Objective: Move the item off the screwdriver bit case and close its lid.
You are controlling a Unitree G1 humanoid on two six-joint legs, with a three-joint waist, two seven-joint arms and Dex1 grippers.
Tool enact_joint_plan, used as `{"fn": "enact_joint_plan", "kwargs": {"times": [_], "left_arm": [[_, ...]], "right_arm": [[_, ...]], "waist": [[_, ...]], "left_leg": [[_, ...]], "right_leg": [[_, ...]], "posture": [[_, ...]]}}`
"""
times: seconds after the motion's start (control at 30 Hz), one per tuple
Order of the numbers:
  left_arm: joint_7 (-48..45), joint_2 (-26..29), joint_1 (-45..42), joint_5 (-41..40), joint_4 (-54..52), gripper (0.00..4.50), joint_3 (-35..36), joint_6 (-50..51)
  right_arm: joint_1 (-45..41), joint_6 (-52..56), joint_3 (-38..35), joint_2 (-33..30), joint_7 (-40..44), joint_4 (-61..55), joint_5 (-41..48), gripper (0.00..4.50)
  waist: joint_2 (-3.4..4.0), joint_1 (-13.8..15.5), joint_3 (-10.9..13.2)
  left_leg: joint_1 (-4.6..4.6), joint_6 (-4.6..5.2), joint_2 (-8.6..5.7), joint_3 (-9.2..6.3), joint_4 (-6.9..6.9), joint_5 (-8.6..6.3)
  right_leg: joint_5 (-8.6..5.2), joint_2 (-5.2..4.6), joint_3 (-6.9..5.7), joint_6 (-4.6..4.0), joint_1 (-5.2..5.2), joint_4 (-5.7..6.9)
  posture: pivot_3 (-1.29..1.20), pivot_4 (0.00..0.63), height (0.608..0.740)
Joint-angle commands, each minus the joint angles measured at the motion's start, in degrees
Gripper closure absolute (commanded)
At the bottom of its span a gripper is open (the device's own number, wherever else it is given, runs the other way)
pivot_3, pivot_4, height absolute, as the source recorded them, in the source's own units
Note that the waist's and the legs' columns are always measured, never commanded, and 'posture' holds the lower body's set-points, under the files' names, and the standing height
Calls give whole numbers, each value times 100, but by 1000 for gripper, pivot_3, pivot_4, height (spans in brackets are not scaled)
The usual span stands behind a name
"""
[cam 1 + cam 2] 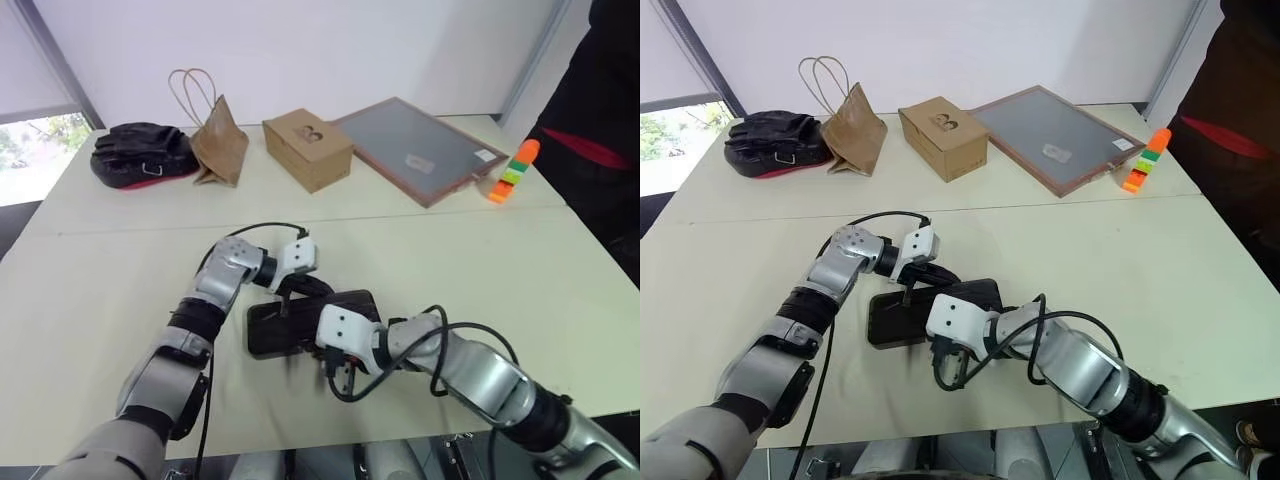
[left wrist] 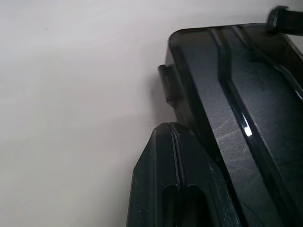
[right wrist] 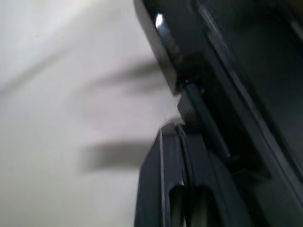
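Left eye view — one screwdriver bit case [image 1: 270, 330], two clenched grippers — left gripper [image 1: 287, 298], right gripper [image 1: 322, 352].

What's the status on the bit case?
Both grippers shut, left gripper and right gripper at the screwdriver bit case. Lid looks down. Nothing seen on it.

Both arms cross over the screwdriver bit case [image 1: 270, 330], so its right half is partly hidden and no rows of bits can be made out. The right tool [image 1: 322, 352] sits behind its own white wrist block — where its tips meet the case cannot be told. In the right wrist view the lid [image 3: 227, 71] is blurred and cut off by the edge. The person [image 1: 600, 140] beside the surface [image 1: 100, 290] is cut off too — only dark clothing shows.
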Motion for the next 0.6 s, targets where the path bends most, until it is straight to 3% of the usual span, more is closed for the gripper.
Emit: {"fn": "enact_joint_plan", "kwargs": {"times": [0.03,0.2,0.6], "left_arm": [[-674,-482,588,-59,-78,4500,-869,0],[-701,-515,576,-45,-9,4500,-887,-30],[-937,-338,577,19,48,4500,-927,250]], "right_arm": [[-355,373,-1180,405,-1401,229,-782,4453],[-374,878,-1369,627,-1720,3,-848,4453],[-549,658,-1247,208,-2267,204,-1321,4453]], "waist": [[1,-12,0],[2,-26,0],[3,9,1]], "left_leg": [[0,0,5,0,0,0],[-4,0,23,0,0,0],[-8,-1,19,2,1,0]], "right_leg": [[1,5,0,-4,-2,1],[6,23,1,-19,-12,1],[6,20,0,-19,-12,-1]], "posture": [[0,150,740],[0,150,740],[0,150,740]]}}
